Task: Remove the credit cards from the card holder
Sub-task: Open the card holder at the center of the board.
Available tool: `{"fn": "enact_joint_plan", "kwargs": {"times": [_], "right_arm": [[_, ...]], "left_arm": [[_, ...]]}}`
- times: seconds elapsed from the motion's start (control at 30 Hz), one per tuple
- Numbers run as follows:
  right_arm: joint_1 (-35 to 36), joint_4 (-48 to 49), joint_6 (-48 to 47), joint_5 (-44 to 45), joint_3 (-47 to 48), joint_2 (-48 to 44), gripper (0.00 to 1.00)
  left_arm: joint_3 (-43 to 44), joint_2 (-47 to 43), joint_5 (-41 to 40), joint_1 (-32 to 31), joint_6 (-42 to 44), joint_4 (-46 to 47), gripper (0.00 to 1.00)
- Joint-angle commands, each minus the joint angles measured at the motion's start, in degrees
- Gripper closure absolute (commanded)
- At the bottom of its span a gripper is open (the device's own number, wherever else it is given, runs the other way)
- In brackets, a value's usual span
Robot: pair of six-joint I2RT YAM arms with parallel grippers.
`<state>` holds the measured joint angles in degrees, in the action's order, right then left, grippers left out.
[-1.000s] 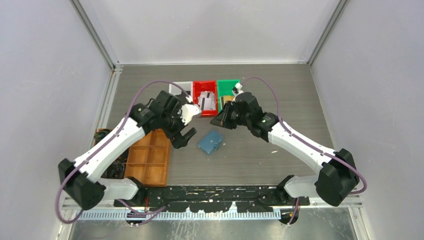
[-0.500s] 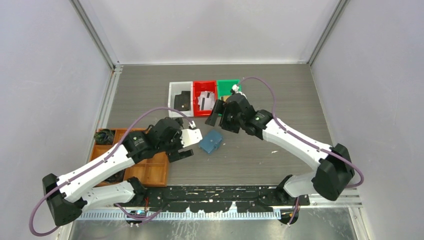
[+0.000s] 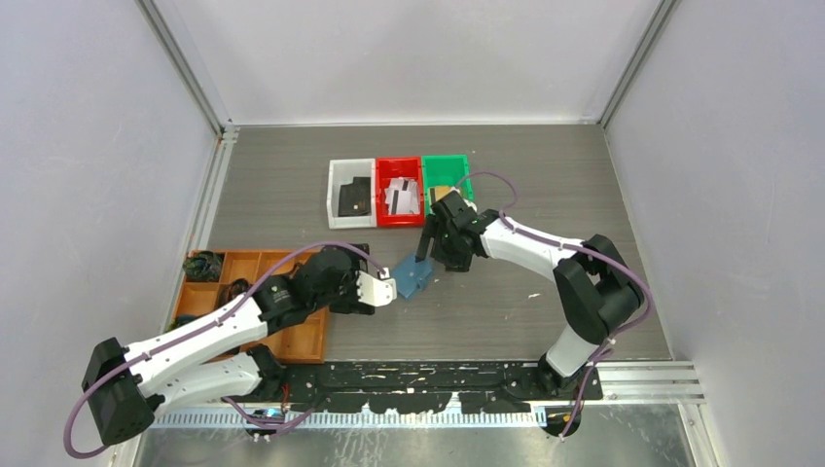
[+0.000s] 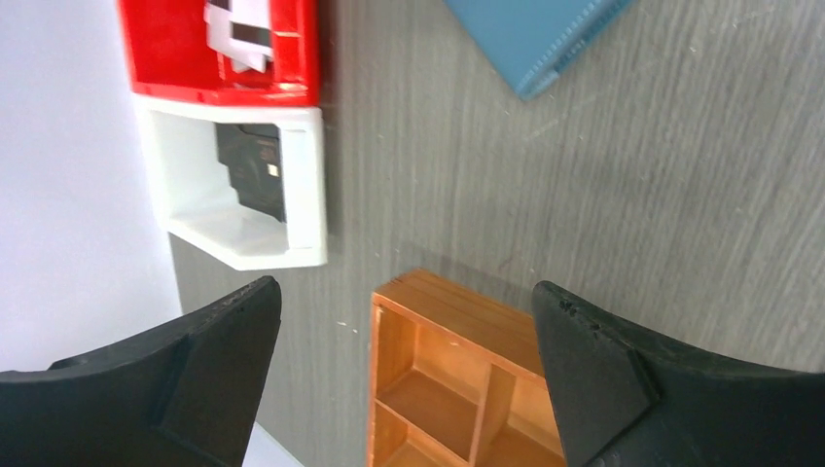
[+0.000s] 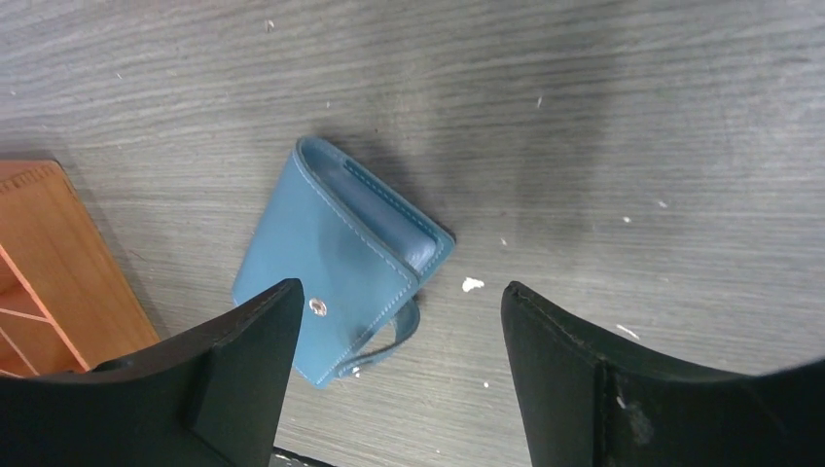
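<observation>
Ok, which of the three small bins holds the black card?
The white bin, leftmost in the top view; the red bin holds pale cards, the green bin a tan card.

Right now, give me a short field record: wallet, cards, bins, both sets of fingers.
wallet: folded shut, flat on table
left fingers: open, empty, left of wallet
right fingers: open, empty, over wallet
white bin: black card
red bin: white cards
green bin: tan card
tray: beside left arm

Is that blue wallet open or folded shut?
Folded shut. The wallet lies flat with its outer cover up, and no inner pockets show.
</observation>
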<state>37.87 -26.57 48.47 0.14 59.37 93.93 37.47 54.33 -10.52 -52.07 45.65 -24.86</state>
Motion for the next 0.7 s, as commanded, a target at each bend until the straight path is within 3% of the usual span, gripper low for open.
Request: {"fn": "enact_joint_plan", "kwargs": {"times": [0.0, 0.33, 0.67], "right_arm": [[-1.9, 6.0, 0.8, -6.4, 1.7, 2.1, 0.24], [-2.2, 13.1, 5.2, -13.6, 1.4, 6.2, 0.4], [-2.3, 18.5, 11.4, -17.9, 0.5, 6.9, 0.69]], "left_arm": [[-0.8, -2.4, -0.4, -0.3, 3.3, 7.3, 0.0], [-4.0, -6.2, 0.7, -0.3, 7.2, 9.0, 0.0], [-4.2, -5.4, 0.4, -0.6, 6.8, 11.1, 0.0]]}}
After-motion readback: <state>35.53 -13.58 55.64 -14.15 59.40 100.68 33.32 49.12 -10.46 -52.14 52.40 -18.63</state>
